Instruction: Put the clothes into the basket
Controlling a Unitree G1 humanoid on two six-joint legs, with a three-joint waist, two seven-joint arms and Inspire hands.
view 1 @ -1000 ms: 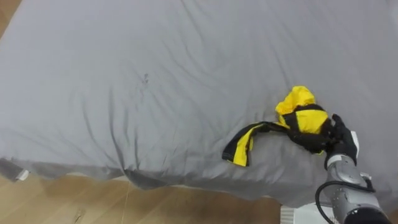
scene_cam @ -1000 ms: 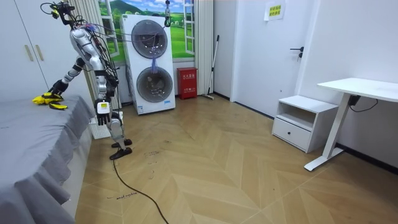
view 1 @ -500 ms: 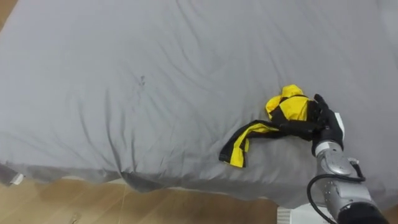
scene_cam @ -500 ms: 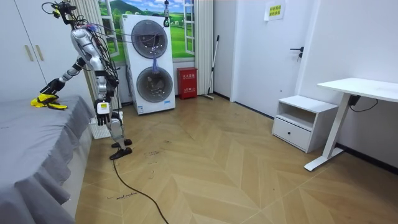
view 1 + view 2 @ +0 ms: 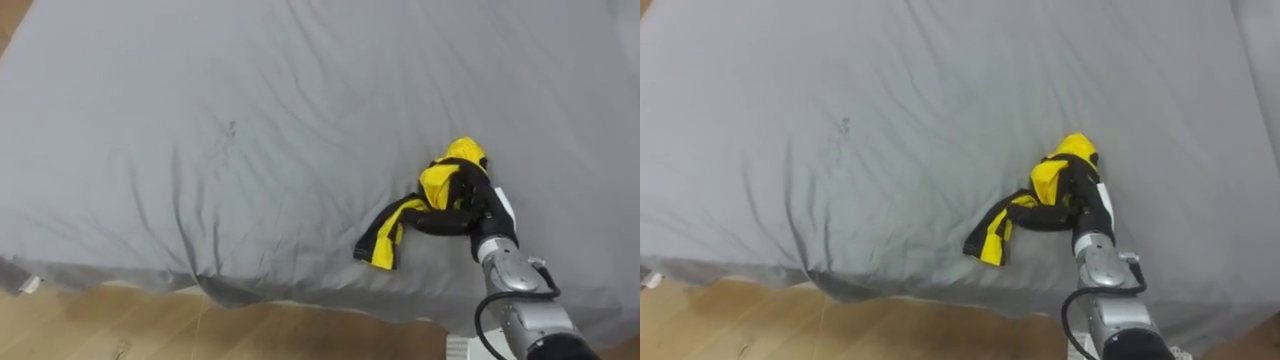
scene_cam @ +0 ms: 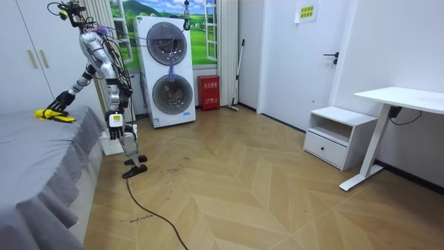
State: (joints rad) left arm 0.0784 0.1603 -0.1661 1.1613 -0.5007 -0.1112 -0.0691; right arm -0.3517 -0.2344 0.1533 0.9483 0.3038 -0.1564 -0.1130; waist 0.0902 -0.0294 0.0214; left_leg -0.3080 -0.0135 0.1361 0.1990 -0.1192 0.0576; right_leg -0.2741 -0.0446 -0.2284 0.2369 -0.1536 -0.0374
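The right robot hand's [image 5: 490, 210] dark fingers are hard to tell from the black cloth, but they rest open against the bunched end of the yellow and black garment [image 5: 440, 183], which lies on the grey bed [image 5: 200, 120] near its front edge. The garment lies slantwise, its bunched yellow end farther from the robot and to the right, its striped tail trailing left toward the bed's edge. The arm reaches in from the lower right, wrist low over the sheet
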